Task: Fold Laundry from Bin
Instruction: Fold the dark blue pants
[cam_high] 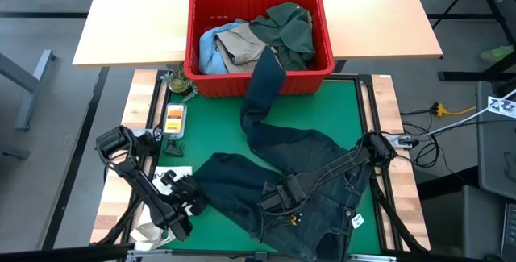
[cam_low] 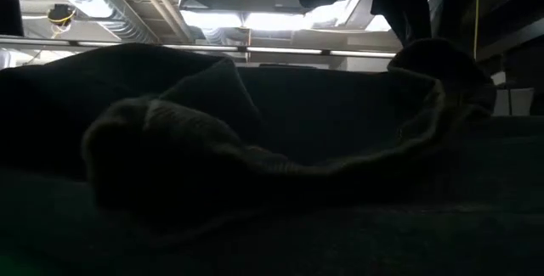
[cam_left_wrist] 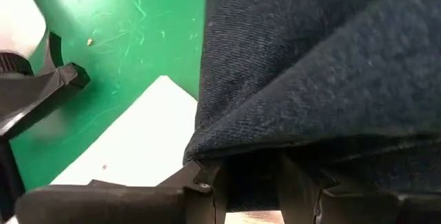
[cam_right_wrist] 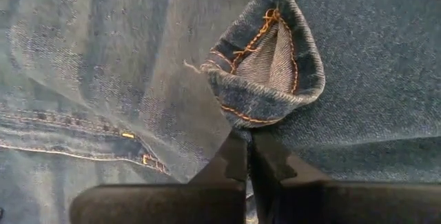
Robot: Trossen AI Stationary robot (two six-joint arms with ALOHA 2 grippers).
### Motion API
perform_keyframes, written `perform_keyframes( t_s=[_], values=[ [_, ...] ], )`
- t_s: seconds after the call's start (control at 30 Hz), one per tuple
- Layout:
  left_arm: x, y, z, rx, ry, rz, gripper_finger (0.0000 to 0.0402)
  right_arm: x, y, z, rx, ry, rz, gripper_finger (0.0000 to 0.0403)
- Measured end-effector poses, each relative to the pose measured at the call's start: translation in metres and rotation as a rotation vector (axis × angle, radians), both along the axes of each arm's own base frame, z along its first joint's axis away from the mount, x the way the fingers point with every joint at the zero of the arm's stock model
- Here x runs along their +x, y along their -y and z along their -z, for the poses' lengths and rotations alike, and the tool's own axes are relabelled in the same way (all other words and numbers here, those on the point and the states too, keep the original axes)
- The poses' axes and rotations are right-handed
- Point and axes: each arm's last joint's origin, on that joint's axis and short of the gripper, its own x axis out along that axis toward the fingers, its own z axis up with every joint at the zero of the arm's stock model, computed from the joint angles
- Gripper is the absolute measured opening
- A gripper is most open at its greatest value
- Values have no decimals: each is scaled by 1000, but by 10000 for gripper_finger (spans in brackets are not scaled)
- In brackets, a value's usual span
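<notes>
Jeans [cam_high: 306,173] | left gripper [cam_high: 196,200] pinching hem | right gripper [cam_high: 274,205] closed, seemingly on fabric

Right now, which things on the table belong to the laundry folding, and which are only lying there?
Belong to the job:
- red ribbed plastic bin
- dark blue denim jeans, one leg hanging from the bin
- dark green shirt, tan garment, light blue garment in the bin
- left gripper, right gripper, both on the jeans

Lying about:
- white paper
- small orange-labelled packet

No readable text anywhere — labels and tags too small, blurred.
</notes>
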Motion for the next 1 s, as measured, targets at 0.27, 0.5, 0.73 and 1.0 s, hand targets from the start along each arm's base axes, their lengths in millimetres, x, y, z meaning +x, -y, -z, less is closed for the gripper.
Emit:
perform_keyframes(
  t_s=[0.27, 0.5, 0.73, 1.0],
  values=[
    [-1, 1, 1, -17, -116, 91, 93, 1, 4, 0, -141, 59, 19, 2],
    [-1, 2, 1, -25, -146, 122, 94, 1, 4, 0, -140, 64, 19, 38],
    [-1, 3, 2, -42, -144, 119, 94, 1, 4, 0, -137, 66, 30, 119],
    [-1, 3, 0, -65, -153, 116, 94, 1, 4, 0, -145, 69, 32, 167]
  ],
)
